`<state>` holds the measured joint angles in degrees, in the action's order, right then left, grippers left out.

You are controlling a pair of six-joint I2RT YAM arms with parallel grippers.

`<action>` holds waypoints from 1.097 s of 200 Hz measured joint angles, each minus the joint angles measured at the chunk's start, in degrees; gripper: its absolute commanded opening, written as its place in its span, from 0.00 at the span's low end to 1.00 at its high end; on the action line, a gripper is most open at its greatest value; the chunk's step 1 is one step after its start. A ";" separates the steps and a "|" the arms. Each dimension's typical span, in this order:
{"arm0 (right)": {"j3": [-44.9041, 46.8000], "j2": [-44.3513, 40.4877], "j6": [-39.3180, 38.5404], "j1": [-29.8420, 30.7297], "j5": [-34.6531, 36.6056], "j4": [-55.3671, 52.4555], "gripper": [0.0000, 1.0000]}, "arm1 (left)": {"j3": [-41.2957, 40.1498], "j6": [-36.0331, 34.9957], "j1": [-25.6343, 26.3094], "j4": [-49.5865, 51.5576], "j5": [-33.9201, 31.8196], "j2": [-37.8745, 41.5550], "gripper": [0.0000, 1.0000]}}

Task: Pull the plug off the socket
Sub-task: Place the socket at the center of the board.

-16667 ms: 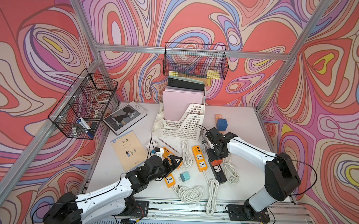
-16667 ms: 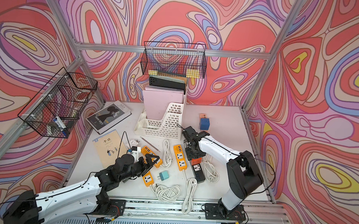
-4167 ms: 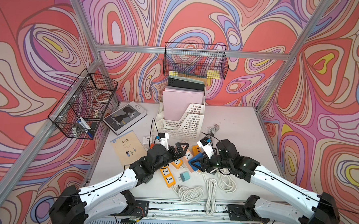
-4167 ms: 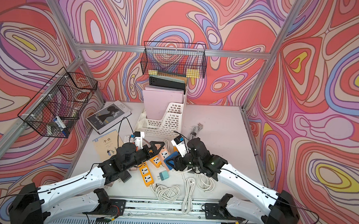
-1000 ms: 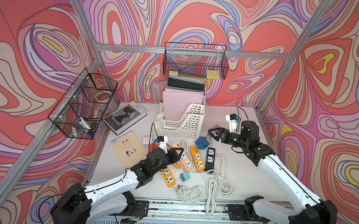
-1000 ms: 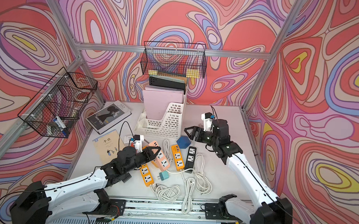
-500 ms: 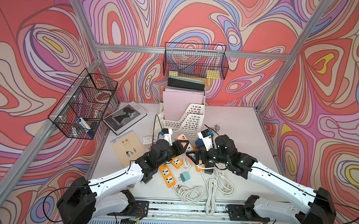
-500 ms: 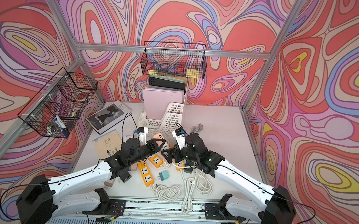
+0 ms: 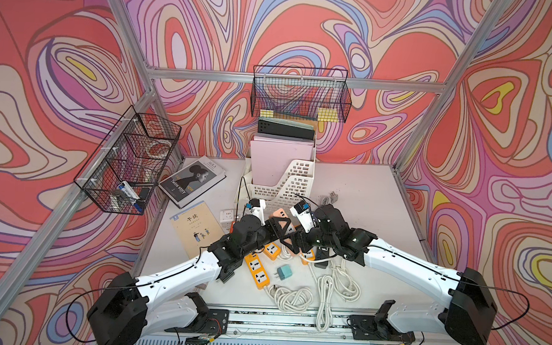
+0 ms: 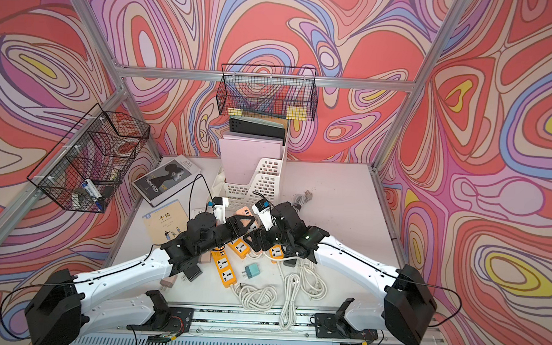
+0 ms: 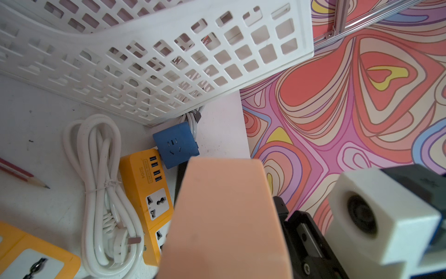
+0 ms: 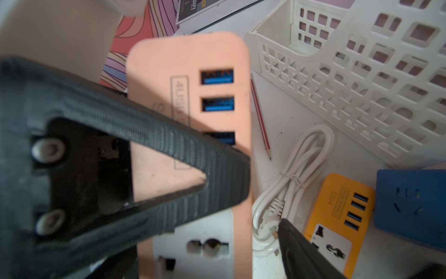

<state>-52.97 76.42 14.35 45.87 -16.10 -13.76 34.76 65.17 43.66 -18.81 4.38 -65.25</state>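
Right wrist view alone shows the face of the peach power strip (image 12: 188, 55): blue USB ports (image 12: 217, 77), white socket panel (image 12: 207, 246); left wrist view shows only its plain back. Left gripper (image 9: 283, 227) is clamped on the strip, held aloft between its fingers. Right gripper (image 12: 263, 205) fingers (image 12: 169, 145) stand apart: one crosses the strip's face, the other sits beside its edge; contact unclear

Swirled red-pink-purple walls (image 9: 45, 102) enclose a white table (image 9: 364, 191) — aluminium frame posts (image 9: 126, 26) at the corners, evenly lit.
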 measured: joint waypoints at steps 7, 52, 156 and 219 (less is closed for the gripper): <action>-0.28 0.35 -0.07 0.00 -0.07 -0.04 0.67 | 0.09 0.00 -0.04 0.00 0.00 0.00 0.00; -1.05 0.68 -1.09 0.66 -0.28 -0.37 0.38 | 0.46 0.22 -0.57 0.33 0.15 -0.50 0.17; 6.58 -14.03 7.48 -14.29 3.45 -1.42 0.31 | -0.26 -4.24 -5.62 14.71 -3.74 16.72 0.91; 8.00 -15.52 11.82 -34.82 4.46 -7.13 0.32 | -3.43 -9.18 -7.67 38.05 -13.03 27.23 0.98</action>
<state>-44.97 60.90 26.17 11.05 -11.64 -20.88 31.33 55.99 35.99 19.25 -8.64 -38.02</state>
